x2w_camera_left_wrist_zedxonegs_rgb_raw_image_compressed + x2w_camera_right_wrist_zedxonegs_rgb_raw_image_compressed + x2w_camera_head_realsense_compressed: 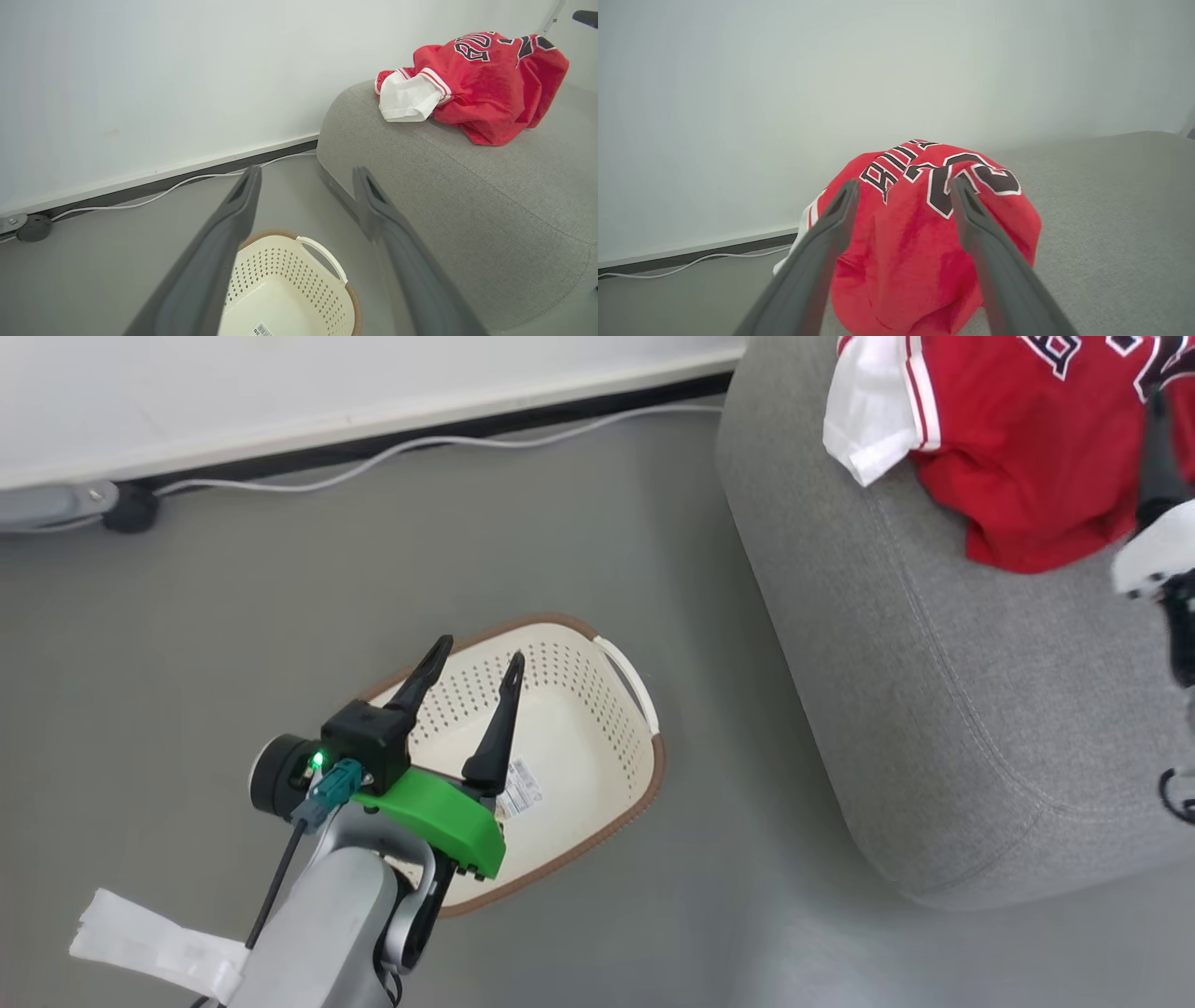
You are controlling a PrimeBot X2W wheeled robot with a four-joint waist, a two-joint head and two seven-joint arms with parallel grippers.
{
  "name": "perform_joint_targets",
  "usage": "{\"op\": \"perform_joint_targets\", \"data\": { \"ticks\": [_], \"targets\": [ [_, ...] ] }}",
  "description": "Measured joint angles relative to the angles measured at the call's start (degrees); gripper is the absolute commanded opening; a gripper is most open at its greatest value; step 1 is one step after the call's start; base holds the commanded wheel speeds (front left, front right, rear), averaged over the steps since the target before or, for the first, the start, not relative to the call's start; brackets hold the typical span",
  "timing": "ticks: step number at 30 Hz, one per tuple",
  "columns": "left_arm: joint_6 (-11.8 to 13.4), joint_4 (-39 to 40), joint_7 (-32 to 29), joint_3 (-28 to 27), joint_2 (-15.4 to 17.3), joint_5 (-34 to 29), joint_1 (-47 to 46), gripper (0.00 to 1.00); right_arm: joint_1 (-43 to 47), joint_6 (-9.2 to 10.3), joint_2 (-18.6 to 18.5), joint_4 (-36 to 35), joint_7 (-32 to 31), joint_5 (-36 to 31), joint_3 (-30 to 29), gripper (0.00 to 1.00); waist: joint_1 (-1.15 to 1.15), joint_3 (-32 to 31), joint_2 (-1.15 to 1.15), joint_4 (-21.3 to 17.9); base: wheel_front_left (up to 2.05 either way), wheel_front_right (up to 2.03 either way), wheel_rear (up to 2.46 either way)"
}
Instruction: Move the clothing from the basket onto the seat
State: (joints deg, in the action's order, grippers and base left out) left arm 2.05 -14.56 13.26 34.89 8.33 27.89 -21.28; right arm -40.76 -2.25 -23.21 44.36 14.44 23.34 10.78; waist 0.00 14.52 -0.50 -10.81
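Observation:
The clothing [1018, 448], a red jersey with a white sleeve and dark lettering, lies heaped on the grey seat [934, 663]. It is also in the left wrist view, clothing [486, 84] on the seat [467, 196]. The cream perforated basket [579, 728] stands on the floor left of the seat, holding nothing but its paper label [519, 788]. My left gripper [476, 661] hovers open over the basket's near-left side, nothing between its fingers. My right gripper [906, 183] is open, its fingers spread just over the jersey [920, 252]. Whether they touch the cloth I cannot tell.
A white cable [420, 443] runs along the dark baseboard of the white wall, ending near a dark round fitting [131, 509]. Grey floor [728, 728] separates the basket from the seat's rounded corner. A white strip [149, 943] hangs off my left forearm.

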Motion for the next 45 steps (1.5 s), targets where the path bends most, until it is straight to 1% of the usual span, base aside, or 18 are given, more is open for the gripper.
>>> {"op": "perform_joint_targets", "data": {
  "ticks": [5,10,15,18,24,28,31,35,37,39,43,45],
  "targets": [
    [0.6,-1.0,0.5,-1.5,-0.3,0.7,1.9,1.00,2.3,-0.78,3.0,-1.0,0.0,-0.3,1.8,1.00,0.00,-2.6,0.00,1.7,0.00,0.00,0.00],
    [1.8,-2.0,0.5,-4.1,-0.2,2.4,4.5,1.00,6.2,-1.27,7.9,-2.3,0.0,-0.1,3.0,1.00,0.00,-5.6,0.00,4.1,0.00,0.00,0.00],
    [2.6,-2.5,1.0,-7.4,0.5,3.1,7.3,1.00,10.3,-1.27,12.9,-3.7,0.0,0.0,4.6,1.00,0.00,-8.6,0.00,6.2,0.00,0.00,0.00],
    [3.0,-2.5,1.0,-9.0,1.0,3.1,8.9,1.00,13.2,-1.24,14.8,-4.4,0.0,-0.1,5.4,1.00,0.00,-10.3,0.00,7.3,0.00,0.00,0.00],
    [3.5,-2.1,1.0,-12.6,2.0,3.2,12.6,1.00,17.8,-0.49,16.6,-6.8,0.0,-2.0,7.7,1.00,0.00,-13.5,0.00,8.7,0.00,0.00,0.00],
    [3.6,-0.3,1.0,-15.2,2.2,3.2,14.4,1.00,20.3,0.66,17.6,-9.8,0.0,-2.9,8.2,1.00,0.00,-15.1,0.00,9.3,0.00,0.00,0.00],
    [4.1,0.8,1.0,-16.7,2.3,3.1,15.5,1.00,22.1,1.86,17.6,-11.9,0.0,-4.2,8.5,1.00,0.00,-16.0,0.00,9.7,0.00,0.00,0.00],
    [4.1,2.7,1.0,-18.8,2.4,3.0,17.9,1.00,24.9,3.22,17.8,-14.7,0.0,-4.2,8.1,1.00,0.00,-16.6,0.00,9.8,0.00,0.00,0.00],
    [4.1,3.1,1.0,-19.3,2.4,2.6,18.7,1.00,26.1,3.53,17.8,-15.9,0.0,-4.2,7.9,1.00,0.00,-16.8,0.00,9.8,0.00,0.00,0.00],
    [4.1,3.7,1.0,-19.8,2.5,2.3,19.7,1.00,27.3,4.36,17.8,-17.1,0.0,-4.2,7.8,1.00,0.00,-16.9,0.00,9.7,0.00,0.00,0.00],
    [4.1,4.5,1.0,-20.8,2.6,2.1,21.9,1.00,29.8,4.99,17.9,-19.1,0.0,-4.2,7.5,1.00,0.00,-17.2,0.00,9.6,0.00,0.00,0.00],
    [4.6,4.9,1.0,-21.2,2.7,1.8,22.7,1.00,30.9,5.42,17.9,-19.9,0.0,-4.2,7.3,1.00,0.00,-17.2,0.00,9.6,0.00,0.00,0.00]
  ]
}}
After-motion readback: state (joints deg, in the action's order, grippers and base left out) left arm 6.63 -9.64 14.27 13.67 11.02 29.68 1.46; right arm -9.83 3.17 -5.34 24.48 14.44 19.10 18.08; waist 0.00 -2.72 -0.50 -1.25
